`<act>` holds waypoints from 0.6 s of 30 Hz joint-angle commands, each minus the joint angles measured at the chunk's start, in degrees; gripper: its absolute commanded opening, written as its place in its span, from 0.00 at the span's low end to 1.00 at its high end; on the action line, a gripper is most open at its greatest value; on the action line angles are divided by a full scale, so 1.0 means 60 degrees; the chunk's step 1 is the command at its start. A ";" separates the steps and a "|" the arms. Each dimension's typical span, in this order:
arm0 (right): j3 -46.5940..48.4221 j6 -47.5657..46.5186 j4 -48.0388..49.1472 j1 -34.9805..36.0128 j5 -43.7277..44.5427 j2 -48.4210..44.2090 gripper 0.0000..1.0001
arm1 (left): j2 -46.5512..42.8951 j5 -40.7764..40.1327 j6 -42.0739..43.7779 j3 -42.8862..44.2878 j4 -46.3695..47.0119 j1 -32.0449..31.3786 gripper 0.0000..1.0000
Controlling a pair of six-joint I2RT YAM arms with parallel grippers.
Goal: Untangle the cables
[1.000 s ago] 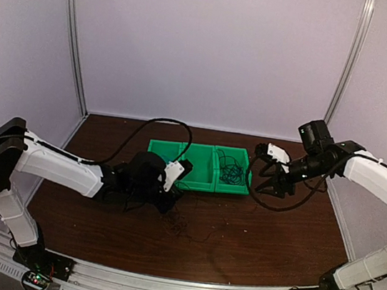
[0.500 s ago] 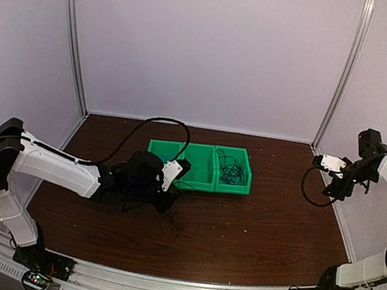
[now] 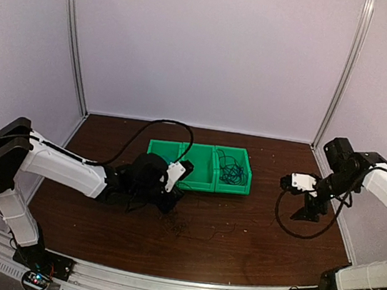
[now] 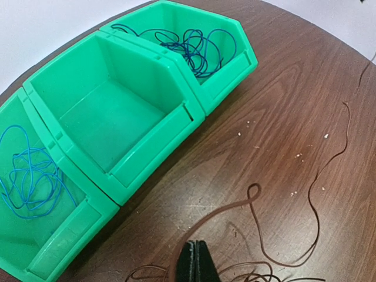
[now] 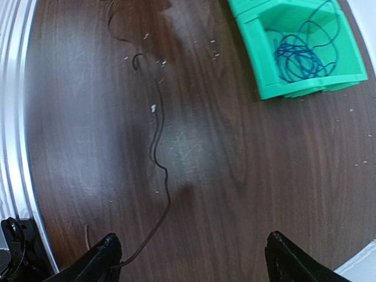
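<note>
The brown desk (image 3: 237, 245) carries a row of green bins (image 3: 199, 166) toward its far side. The left tool (image 4: 197, 261) sits low on the desk just in front of the bins, its jaws pressed together; whether a wire is pinched between them cannot be told. The right tool (image 5: 192, 254) hangs well off to the right with its jaws spread wide. Blue cables (image 4: 197, 47) lie coiled in the two outer bins. Thin dark cables (image 4: 317, 194) trail loose across the desk, bunched at the left tool's tip.
</note>
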 commanded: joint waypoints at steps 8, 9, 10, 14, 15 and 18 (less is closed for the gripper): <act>-0.4131 0.1684 0.3213 0.1944 0.1444 -0.0072 0.87 | 0.0588 0.0577 -0.0139 0.1103 0.0718 0.0075 0.00; -0.4010 0.1786 0.3171 0.1952 0.1355 0.0072 0.87 | 0.0589 0.0593 -0.0134 0.1084 0.0741 0.0078 0.00; -0.3907 0.1837 0.3098 0.1970 0.1183 0.0167 0.87 | 0.0578 0.0571 -0.0147 0.1069 0.0762 0.0084 0.00; -0.3546 0.1871 0.2545 0.1985 0.0062 0.0084 0.87 | 0.0563 0.0008 -0.0304 0.0929 0.0652 0.0146 0.00; -0.3501 0.1841 0.2379 0.1977 0.0036 -0.0040 0.87 | 0.0521 -0.0062 -0.0354 0.0878 0.0573 0.0214 0.00; -0.3918 0.1652 0.2475 0.1823 0.1035 -0.0751 0.87 | 0.0089 -0.0501 -0.0264 0.0602 0.0206 0.0483 0.00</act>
